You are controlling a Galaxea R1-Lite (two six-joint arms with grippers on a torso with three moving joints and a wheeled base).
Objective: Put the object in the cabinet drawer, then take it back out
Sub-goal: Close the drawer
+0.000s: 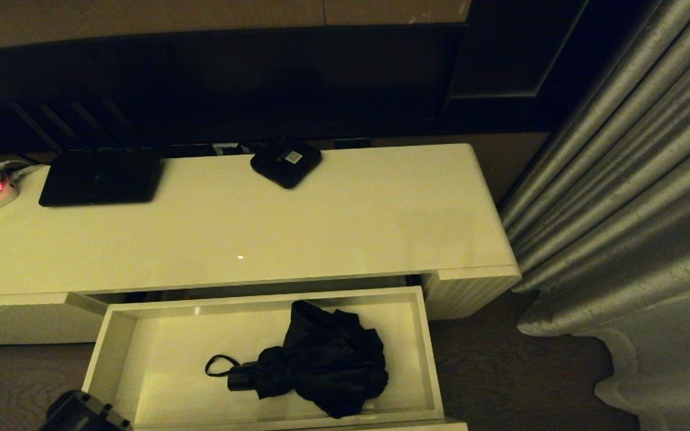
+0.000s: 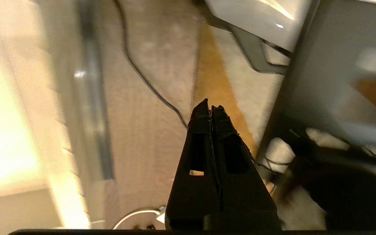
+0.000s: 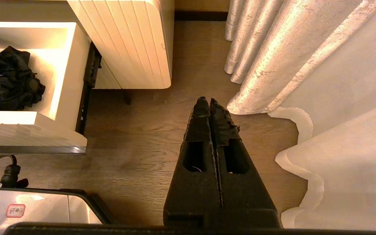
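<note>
Left pincer (image 2: pixel 210 107) pressed together, holding nothing, above the floor; right pincer (image 3: pixel 206 99) likewise, parked. The umbrella (image 1: pixel 321 359) — crumpled black fabric — lies inside the open, smooth cream drawer (image 1: pixel 123 341).

A folding umbrella (image 1: pixel 321 359) lies inside the pulled-out cabinet drawer (image 1: pixel 117 341), toward its right wall, wrist strap (image 1: pixel 219 365) pointing left. On the cabinet top (image 1: pixel 321 227), along its back edge, sit a flat device (image 1: pixel 99 178) and a small box (image 1: pixel 286 161).
</note>
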